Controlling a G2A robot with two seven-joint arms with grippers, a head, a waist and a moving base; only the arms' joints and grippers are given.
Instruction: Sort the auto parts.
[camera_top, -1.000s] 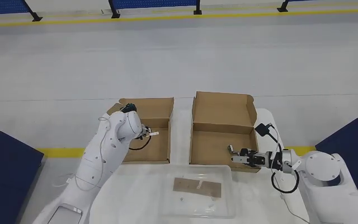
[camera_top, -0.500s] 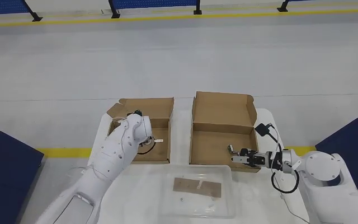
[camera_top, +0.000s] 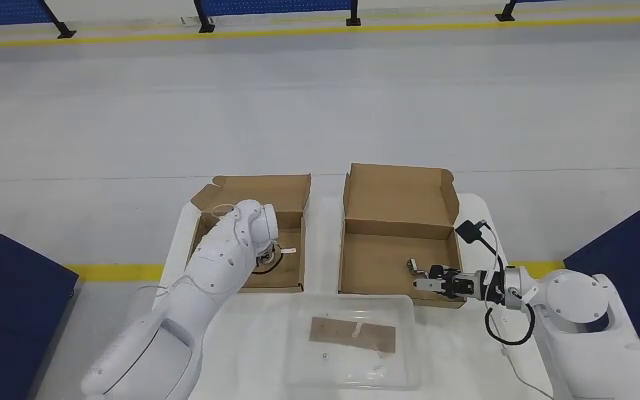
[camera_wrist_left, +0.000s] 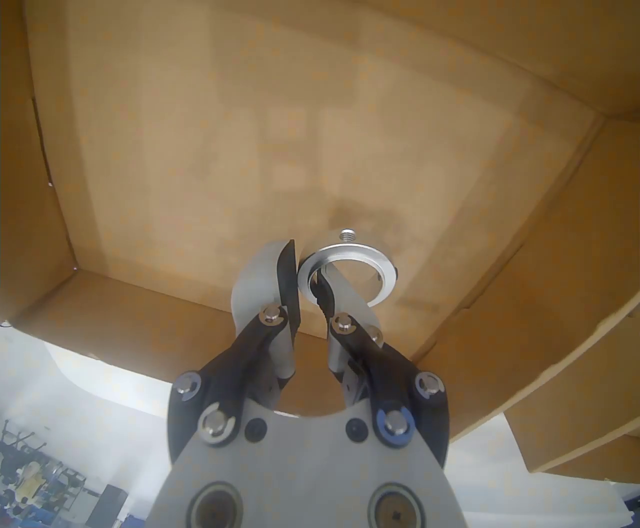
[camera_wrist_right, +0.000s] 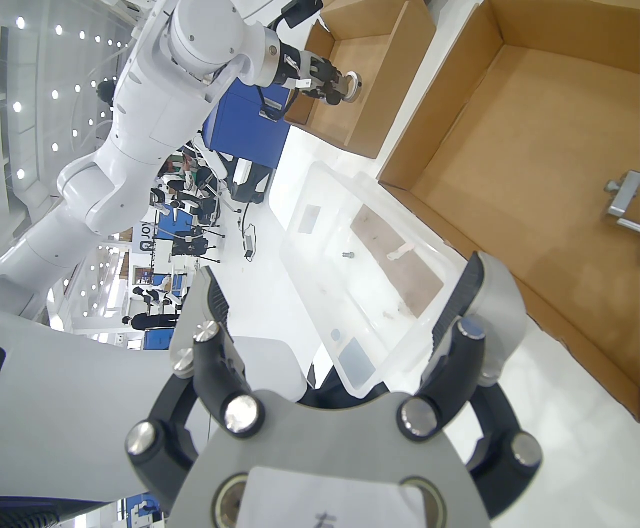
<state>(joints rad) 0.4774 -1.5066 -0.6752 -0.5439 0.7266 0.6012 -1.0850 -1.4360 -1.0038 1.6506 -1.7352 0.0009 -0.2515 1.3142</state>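
Note:
In the left wrist view my left gripper (camera_wrist_left: 306, 285) is shut on the rim of a silver metal ring (camera_wrist_left: 350, 270) with a small screw on its far side. One finger is outside the ring and one inside. It hangs low inside the left cardboard box (camera_wrist_left: 200, 125). The top view has this gripper (camera_top: 272, 255) over that box's floor. My right gripper (camera_wrist_right: 340, 295) is open and holds nothing, above the front part of the right cardboard box. A silver bracket (camera_wrist_right: 622, 200) lies in the right cardboard box (camera_wrist_right: 525, 150).
The clear bin (camera_top: 400, 310) stands at the table's front, holding a brown cardboard strip (camera_top: 352, 334) and a small screw (camera_wrist_right: 348, 255). Both boxes have their lids folded open at the back. The right gripper (camera_top: 415, 275) is at the right box's (camera_top: 395, 205) front corner.
My left arm has moved down, carrying the ring lower. The right arm has not moved.

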